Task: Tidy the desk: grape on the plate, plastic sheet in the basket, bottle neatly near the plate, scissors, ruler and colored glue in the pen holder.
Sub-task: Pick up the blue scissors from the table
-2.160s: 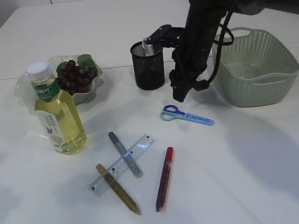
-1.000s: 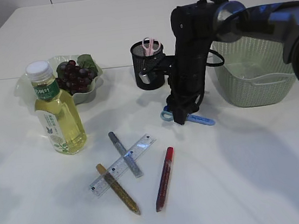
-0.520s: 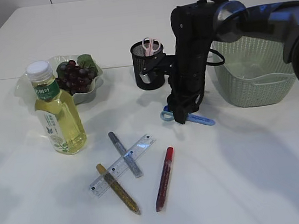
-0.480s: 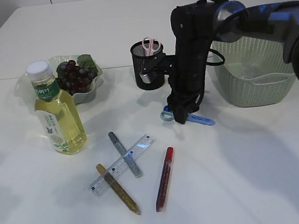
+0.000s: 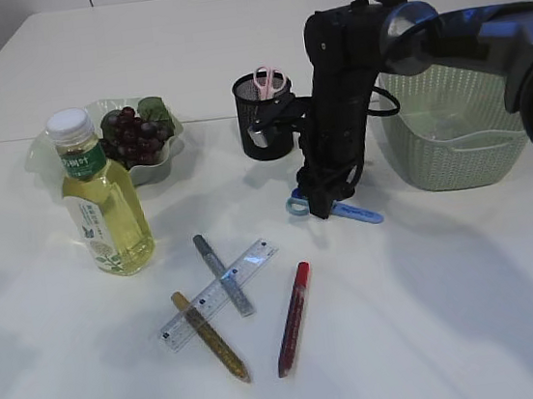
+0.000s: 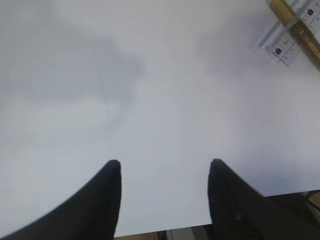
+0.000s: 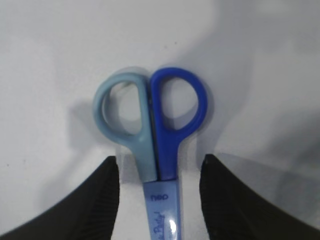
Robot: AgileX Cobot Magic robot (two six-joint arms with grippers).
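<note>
Where shadows fall, white table [image 5: 475, 310].

Glossy plastic scissors [image 7: 155, 145] lie on a smooth matt white table [image 5: 471, 281].

**Even overhead light, soft shadows, close-range blur**

The white counter [image 5: 475, 310] is brightly and evenly lit, seemingly from above. Shadows are soft and diffuse: a broad grey patch spreads toward the counter's right edge, and fainter ones lie near its left edge. The bottle [image 5: 101, 195] shows small glints. The exterior view is sharp. In the right wrist view, the scissors [image 7: 152, 135] look slightly soft. The left wrist view is hazy, with mottled grey shadows.
</note>
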